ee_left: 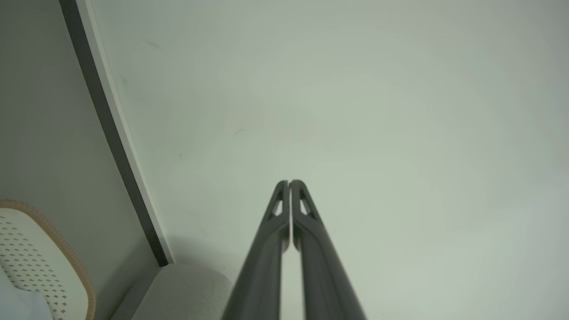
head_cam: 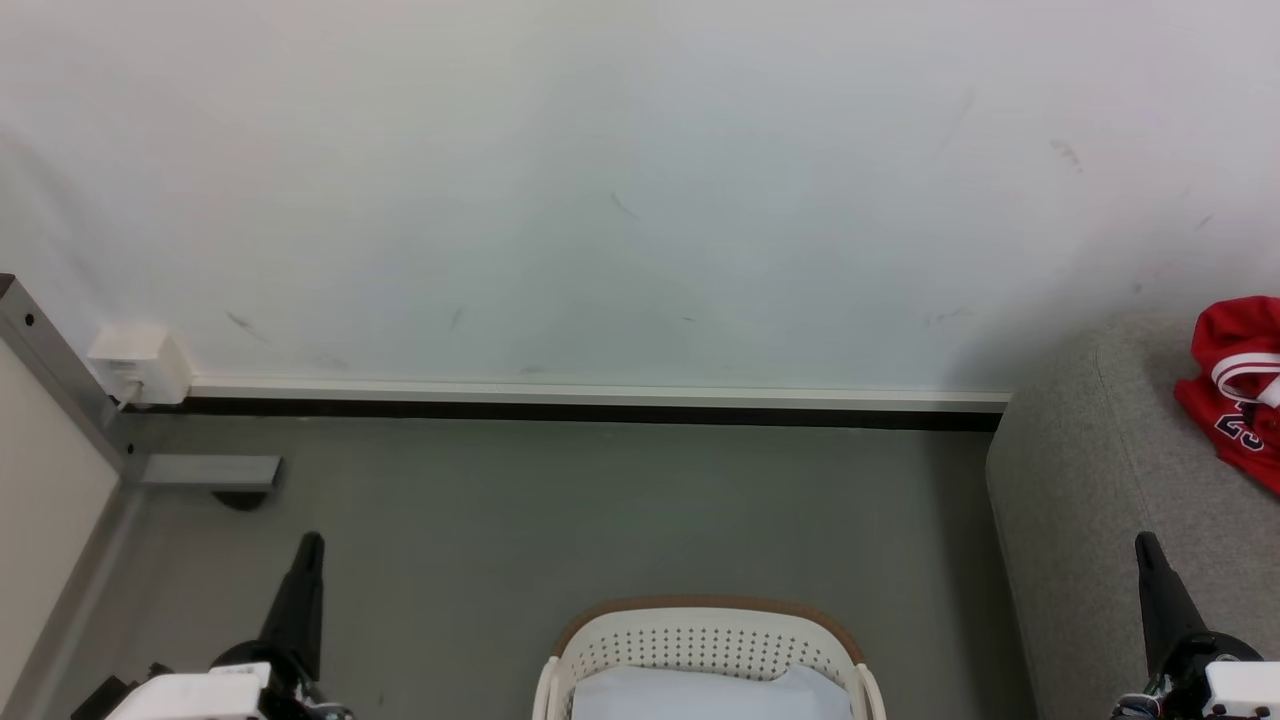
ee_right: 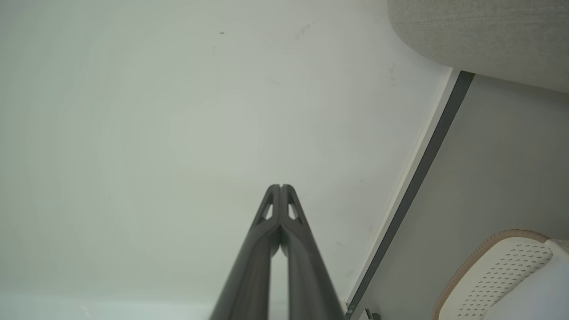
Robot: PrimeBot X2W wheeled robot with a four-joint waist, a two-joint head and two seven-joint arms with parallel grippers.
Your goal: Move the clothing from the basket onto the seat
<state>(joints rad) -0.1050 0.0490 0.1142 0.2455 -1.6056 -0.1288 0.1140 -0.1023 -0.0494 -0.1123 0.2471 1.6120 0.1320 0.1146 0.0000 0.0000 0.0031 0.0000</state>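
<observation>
Seat, grey, on my right, bearing red clothing; basket on the floor between my arms, pale fabric inside. My left gripper and right gripper: fingers pressed together, empty. Risk: reaching in unopened, I'd shove fabric, not catch it.

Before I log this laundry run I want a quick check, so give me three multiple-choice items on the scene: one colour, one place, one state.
1. The rim band of the basket is: A brown, B blue, C black.
2. The red clothing lies: A in the basket, B on the seat, C on a shelf.
3. The left tool is: A wide open, B shut, C gripping cloth.
Answers: 1 A, the band along its top edge is brown. 2 B, the garment rests on the grey seat. 3 B, its fingers meet at the tips, nothing between.
</observation>
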